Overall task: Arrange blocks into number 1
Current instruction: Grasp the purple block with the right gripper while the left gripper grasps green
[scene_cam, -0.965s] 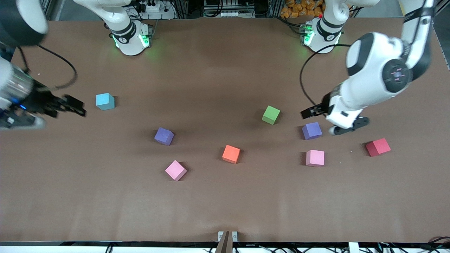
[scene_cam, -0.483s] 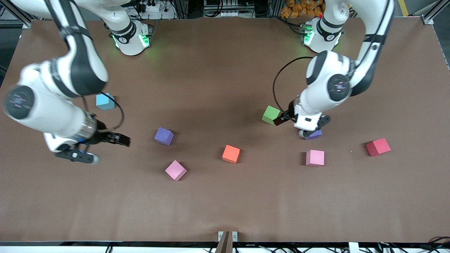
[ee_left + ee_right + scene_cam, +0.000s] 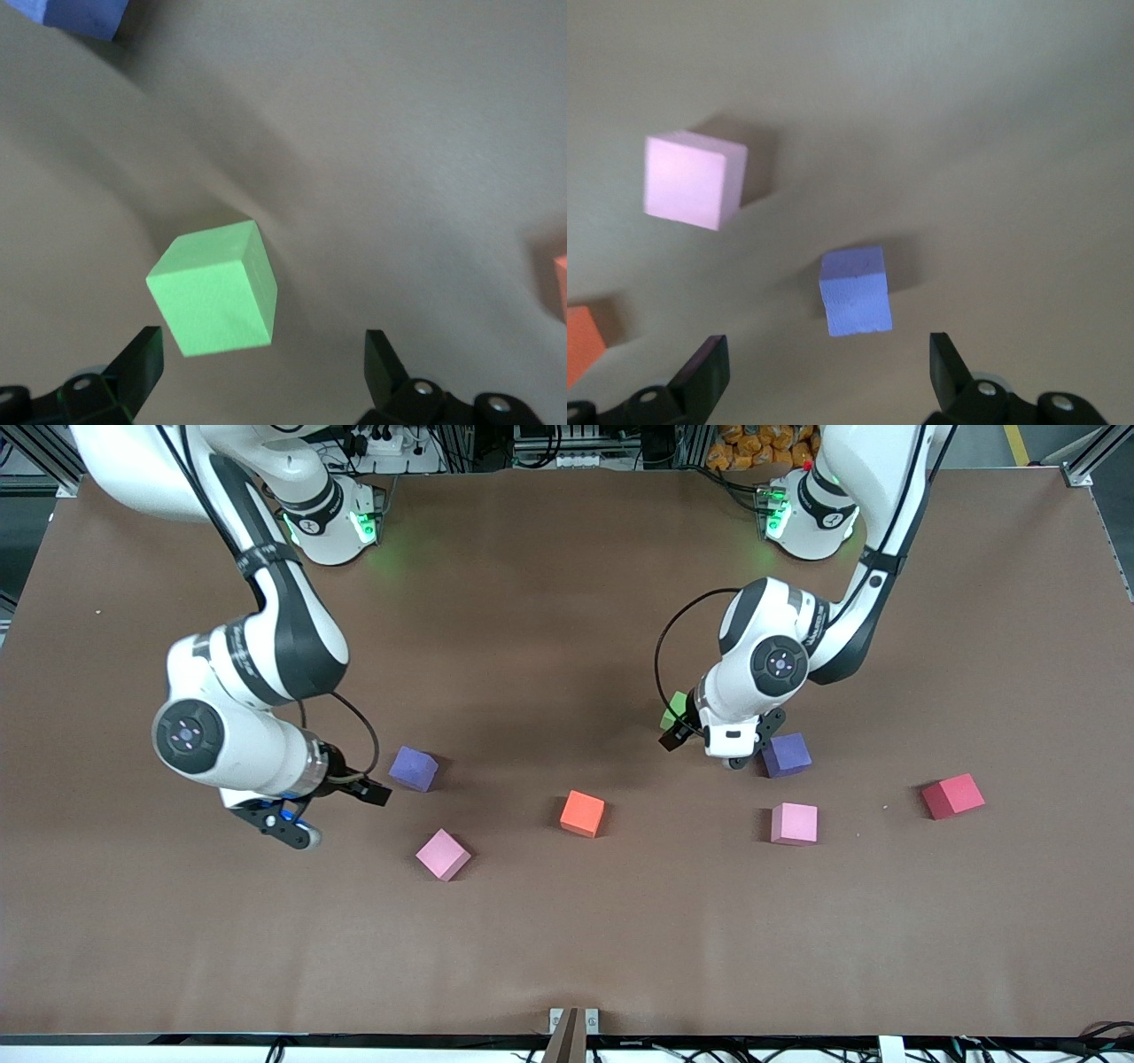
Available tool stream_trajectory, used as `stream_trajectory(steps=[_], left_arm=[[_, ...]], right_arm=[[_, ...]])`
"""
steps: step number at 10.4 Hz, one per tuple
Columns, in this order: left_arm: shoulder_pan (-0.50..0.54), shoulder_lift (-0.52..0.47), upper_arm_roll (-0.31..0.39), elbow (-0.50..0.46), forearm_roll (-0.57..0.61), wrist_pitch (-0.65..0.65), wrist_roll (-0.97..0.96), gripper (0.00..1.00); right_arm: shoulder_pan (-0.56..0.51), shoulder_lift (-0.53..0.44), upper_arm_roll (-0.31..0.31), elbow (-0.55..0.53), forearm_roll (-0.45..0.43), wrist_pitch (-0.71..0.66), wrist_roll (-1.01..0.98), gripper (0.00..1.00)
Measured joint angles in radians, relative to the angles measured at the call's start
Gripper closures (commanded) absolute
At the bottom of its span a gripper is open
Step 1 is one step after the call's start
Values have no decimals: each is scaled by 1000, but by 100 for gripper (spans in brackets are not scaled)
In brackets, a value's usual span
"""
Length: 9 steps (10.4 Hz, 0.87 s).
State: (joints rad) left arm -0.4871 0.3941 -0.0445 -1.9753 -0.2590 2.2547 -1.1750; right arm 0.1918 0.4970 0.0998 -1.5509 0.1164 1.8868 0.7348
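The left claw (image 3: 257, 367) is seen spread wide with nothing gripped, hung low over the green block (image 3: 215, 288), which sits on the desk (image 3: 567, 921) just ahead of the gap between the fingers (image 3: 142, 354). In the front view that green block (image 3: 677, 708) is mostly hidden by the left arm's wrist. Right beside it, toward the left arm's end of the desk and a touch nearer the front camera, one purple block (image 3: 786, 755) is found. Nearer the camera again, a light pink block (image 3: 794, 823) is parked, with a red cube (image 3: 953, 795) well apart from it toward the left arm's end.

The right claw (image 3: 824, 367) is also wide open and empty, held well above the desk with the other purple block (image 3: 855, 290) lined up just ahead of its fingers (image 3: 704, 363). In the front view that purple block (image 3: 414, 768) is seen just beside the claw tips, toward the middle of the desk. The second light pink block (image 3: 443, 855) is sat near it, closer to the front camera. An orange cube (image 3: 582, 813) is left around the middle of the desk, between the two groups.
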Motion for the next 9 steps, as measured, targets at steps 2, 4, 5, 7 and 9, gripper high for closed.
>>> stream_trajectory(steps=[2,4,5,7,9], left_arm=[[0,7,1,-38,0,48,-3,0],[0,7,1,-72,-14,74,-4,0],[0,9,0,-80,-24,77,-4,0],[0,20,0,-86,-38,78,-7,0],[0,37,-1,-88,-40,79,-21,0]], right_arm=[[0,31,-1,-31,20,19,-3,0],[0,57,-1,-49,26,20,-11,0],[0,69,-1,-58,29,21,-16,0],[8,94,1,-77,33,22,-40,0],[16,109,1,-108,35,55,-52,0]])
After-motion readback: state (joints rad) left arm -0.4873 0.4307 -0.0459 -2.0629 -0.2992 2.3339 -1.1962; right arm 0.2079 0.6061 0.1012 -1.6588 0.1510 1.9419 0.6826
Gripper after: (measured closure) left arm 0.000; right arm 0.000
